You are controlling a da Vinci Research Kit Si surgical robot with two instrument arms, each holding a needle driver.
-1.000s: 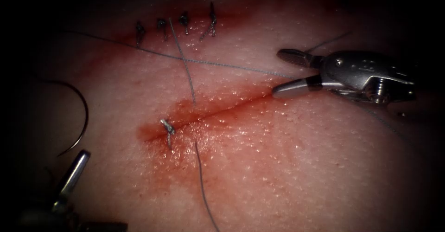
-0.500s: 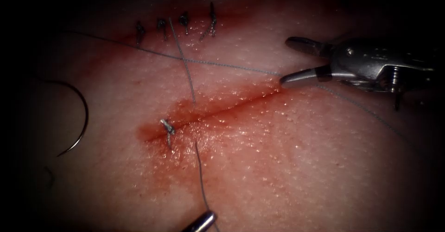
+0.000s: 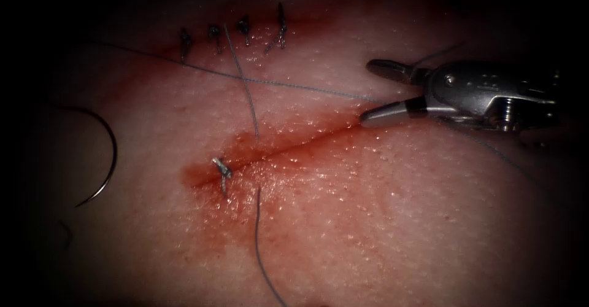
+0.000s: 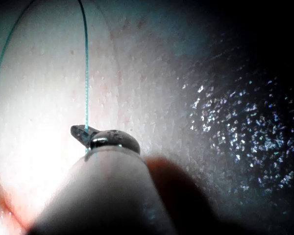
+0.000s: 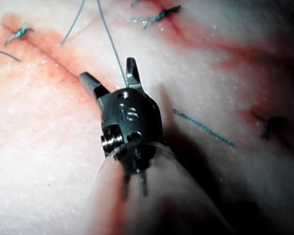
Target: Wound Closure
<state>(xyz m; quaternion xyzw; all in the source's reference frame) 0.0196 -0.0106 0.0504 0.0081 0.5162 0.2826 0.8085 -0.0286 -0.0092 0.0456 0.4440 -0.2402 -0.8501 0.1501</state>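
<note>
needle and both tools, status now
Right tool open, holding nothing. Left tool at the thread. Needle lies free on tissue, left of cut.

The needle (image 3: 101,153) is lying on the tissue (image 3: 380,221), well left of the cut (image 3: 288,144). The right tool (image 3: 375,93) is sitting at the cut's right end, jaws apart, with the thread (image 3: 294,85) running between them. A knotted stitch (image 3: 221,170) is sitting near the cut's left end.
</note>
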